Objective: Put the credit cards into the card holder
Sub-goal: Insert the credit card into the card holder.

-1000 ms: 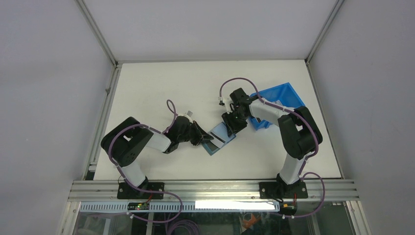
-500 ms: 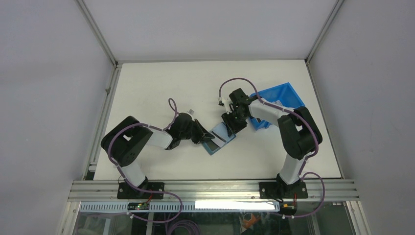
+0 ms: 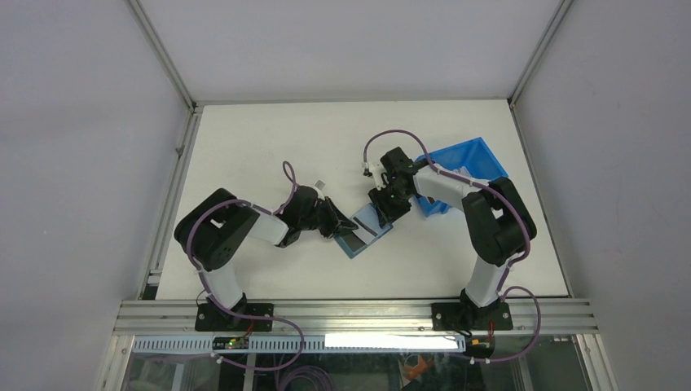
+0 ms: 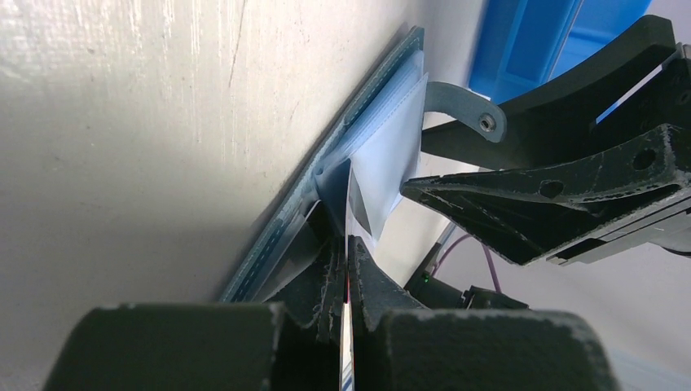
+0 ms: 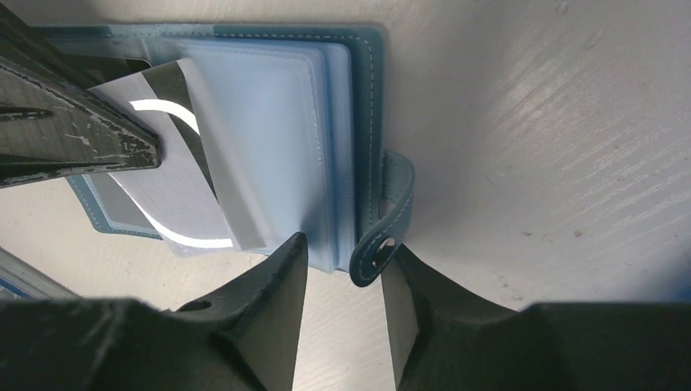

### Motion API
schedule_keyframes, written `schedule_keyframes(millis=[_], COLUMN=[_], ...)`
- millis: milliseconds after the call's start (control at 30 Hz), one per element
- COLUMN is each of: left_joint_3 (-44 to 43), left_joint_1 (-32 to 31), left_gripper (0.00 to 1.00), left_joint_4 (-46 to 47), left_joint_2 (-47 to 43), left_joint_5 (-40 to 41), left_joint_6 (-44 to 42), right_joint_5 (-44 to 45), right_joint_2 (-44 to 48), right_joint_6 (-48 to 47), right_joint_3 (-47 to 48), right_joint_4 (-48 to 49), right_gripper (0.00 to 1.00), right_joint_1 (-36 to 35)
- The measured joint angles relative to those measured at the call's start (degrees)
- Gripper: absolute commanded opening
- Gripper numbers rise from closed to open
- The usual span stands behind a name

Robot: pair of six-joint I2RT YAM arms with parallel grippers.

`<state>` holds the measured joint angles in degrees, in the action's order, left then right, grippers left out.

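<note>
Left tool (image 4: 346, 244) pinching credit card (image 5: 175, 204), right tool (image 5: 349, 248) part-open astride card holder (image 5: 269, 122), white table (image 3: 269, 147), grey walls (image 3: 350, 49)

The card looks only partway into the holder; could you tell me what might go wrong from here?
1. The card sits skewed under the sleeve; pushed on by the left gripper, its corner may catch and buckle the plastic.
2. The right gripper only straddles the tab of the holder, so the holder may slide rather than take the card.
</note>
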<state>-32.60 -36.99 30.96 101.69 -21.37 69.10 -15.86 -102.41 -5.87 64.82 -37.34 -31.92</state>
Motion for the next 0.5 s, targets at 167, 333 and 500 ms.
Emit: schedule_keyframes(millis=[167, 333, 500], left_joint_3=[-0.4, -1.0, -1.7], left_joint_1=[0.7, 0.7, 1.1], left_gripper=[0.01, 0.02, 0.04], left_joint_4=[1.2, 1.5, 1.4], left_joint_2=[1.2, 2.0, 2.6], left_joint_5=[-1.6, -2.2, -3.0], left_joint_6=[-0.6, -0.7, -0.9], right_joint_5=[0.0, 0.2, 0.2], right_joint_2=[0.0, 0.0, 0.0], right_joint_6=[0.0, 0.0, -0.1], right_joint_3=[0.0, 0.1, 0.1], right_joint_4=[0.0, -0.1, -0.2], right_gripper=[0.41, 0.42, 0.45], right_joint_1=[0.0, -0.1, -0.2])
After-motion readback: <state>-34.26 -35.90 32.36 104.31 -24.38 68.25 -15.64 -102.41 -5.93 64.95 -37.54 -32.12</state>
